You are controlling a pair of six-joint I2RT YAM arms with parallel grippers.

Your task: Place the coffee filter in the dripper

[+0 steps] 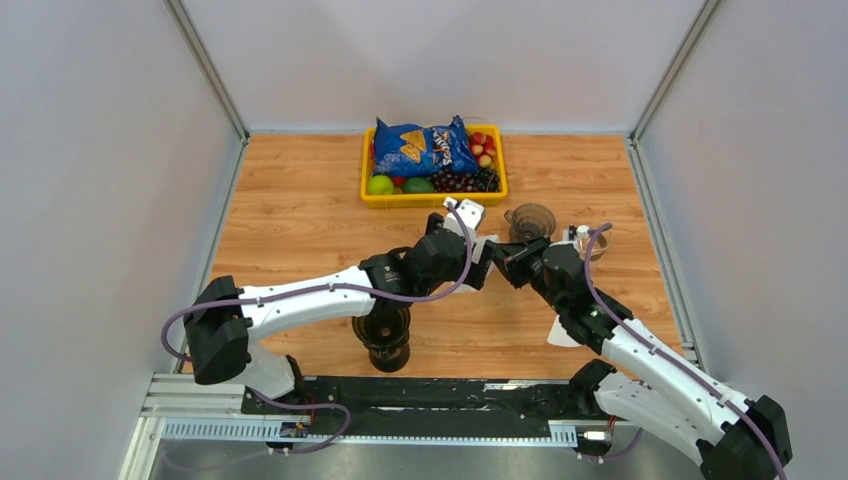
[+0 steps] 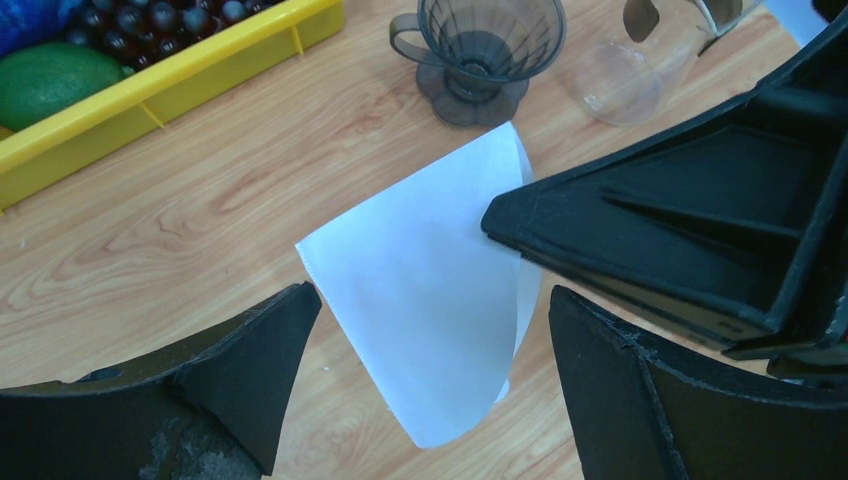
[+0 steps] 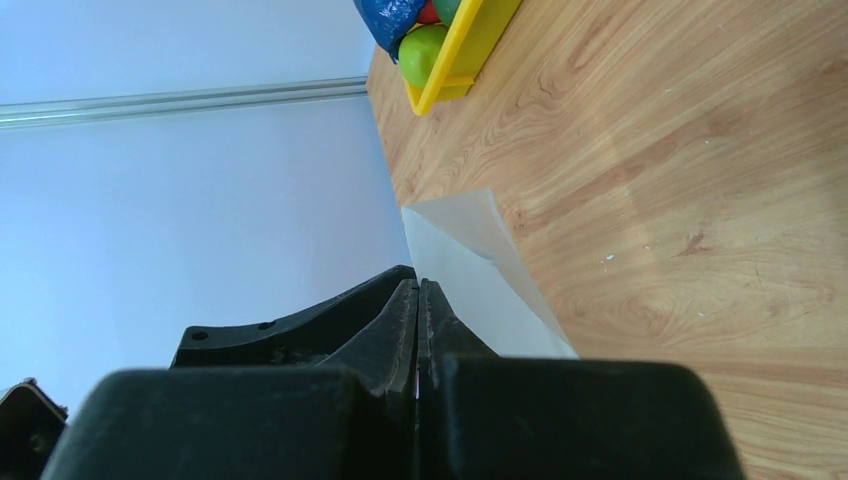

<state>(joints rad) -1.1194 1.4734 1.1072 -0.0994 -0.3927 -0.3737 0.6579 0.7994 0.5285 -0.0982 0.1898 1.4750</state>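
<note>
1. Pinching the filter (image 2: 420,290) by one edge, the right gripper (image 3: 418,300) is clenched, holding it just short of the dripper (image 2: 478,50).
2. Left gripper (image 2: 435,310) gapes either side of the filter, touching nothing, probably about to take it from the right gripper.

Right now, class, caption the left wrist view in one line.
The right gripper pinches the coffee filter inside the open left gripper, with the empty dripper beyond.

Left gripper (image 2: 435,300) spread, right gripper (image 3: 417,290) pinched
</note>
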